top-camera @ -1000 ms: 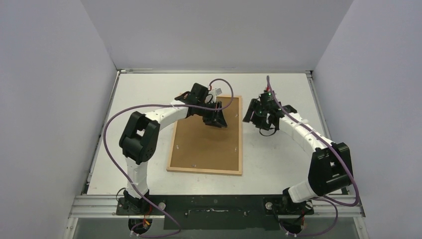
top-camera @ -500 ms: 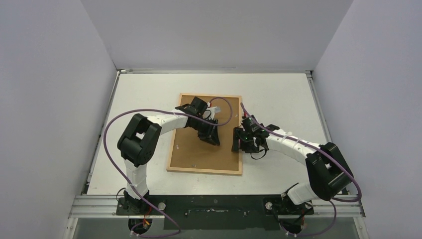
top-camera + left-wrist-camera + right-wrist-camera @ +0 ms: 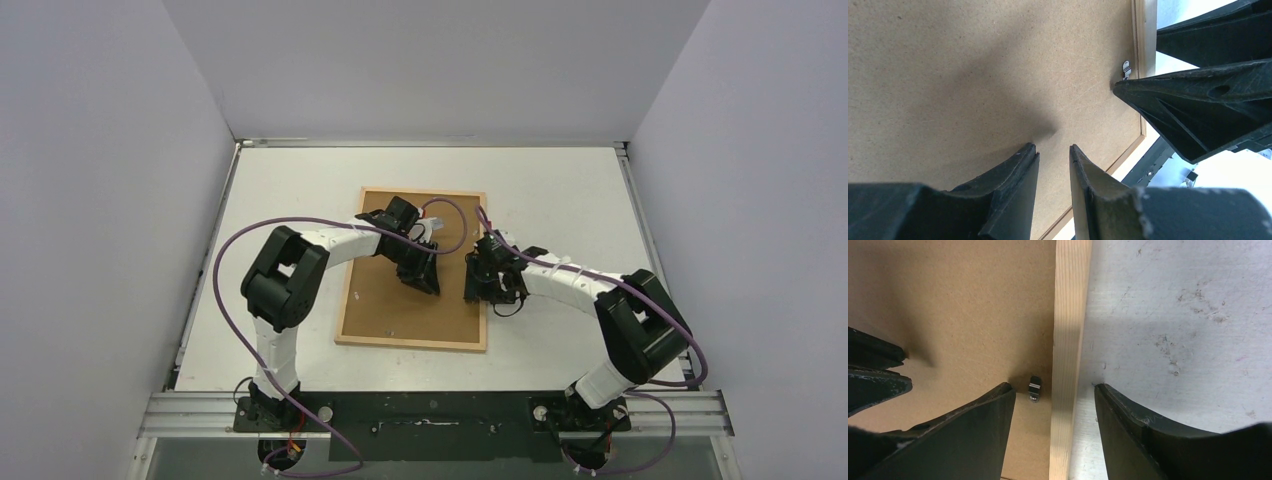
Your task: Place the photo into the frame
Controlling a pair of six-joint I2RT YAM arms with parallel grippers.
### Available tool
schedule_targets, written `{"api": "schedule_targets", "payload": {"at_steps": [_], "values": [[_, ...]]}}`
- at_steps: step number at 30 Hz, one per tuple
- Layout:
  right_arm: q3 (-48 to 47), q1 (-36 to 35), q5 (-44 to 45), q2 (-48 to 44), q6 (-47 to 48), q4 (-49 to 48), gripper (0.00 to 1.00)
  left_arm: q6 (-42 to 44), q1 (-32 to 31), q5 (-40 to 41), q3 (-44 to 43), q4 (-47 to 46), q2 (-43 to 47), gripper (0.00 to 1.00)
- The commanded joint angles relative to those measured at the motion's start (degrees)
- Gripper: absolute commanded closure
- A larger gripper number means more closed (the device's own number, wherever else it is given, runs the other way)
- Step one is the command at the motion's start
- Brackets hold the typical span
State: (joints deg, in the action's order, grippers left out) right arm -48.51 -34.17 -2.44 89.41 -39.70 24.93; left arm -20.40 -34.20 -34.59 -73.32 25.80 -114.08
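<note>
Scuffed white table (image 3: 560,180), pale walls (image 3: 100,200) around. The frame (image 3: 410,344) lies back-up mid-table, backing board (image 3: 400,315) inside; left gripper (image 3: 1052,146) barely parted, empty, tips on the board, right gripper (image 3: 1054,385) open astride the frame's edge.

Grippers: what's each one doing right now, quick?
Left gripper: slightly open, empty, tips over the backing board.
Right gripper: open, straddling the frame edge, gripping nothing.

We see the frame (image 3: 412,344) lying flat, back up, on the table (image 3: 300,190), its narrow pale-wood bars enclosing a brown backing board (image 3: 385,305), a small metal clip (image 3: 1034,388) just inside the right bar.
</note>
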Motion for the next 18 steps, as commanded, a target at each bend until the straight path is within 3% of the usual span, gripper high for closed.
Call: {"api": "schedule_targets", "payload": {"at_steps": [1,12,18], "values": [[-1.5,-0.3,2.3,1.2,-2.0,-2.8,0.40,2.2,-0.2,4.7,-0.5,3.6,-2.1,0.71],[-1.2,-0.2,2.3,2.0,-3.1,-2.7,0.49,2.2,-0.3,2.9,-0.5,3.1,-1.8,0.71],[-1.2,-0.1,2.3,1.9,-3.2,-2.4,0.59,2.2,-0.3,2.9,-0.6,3.0,-1.8,0.71]]}}
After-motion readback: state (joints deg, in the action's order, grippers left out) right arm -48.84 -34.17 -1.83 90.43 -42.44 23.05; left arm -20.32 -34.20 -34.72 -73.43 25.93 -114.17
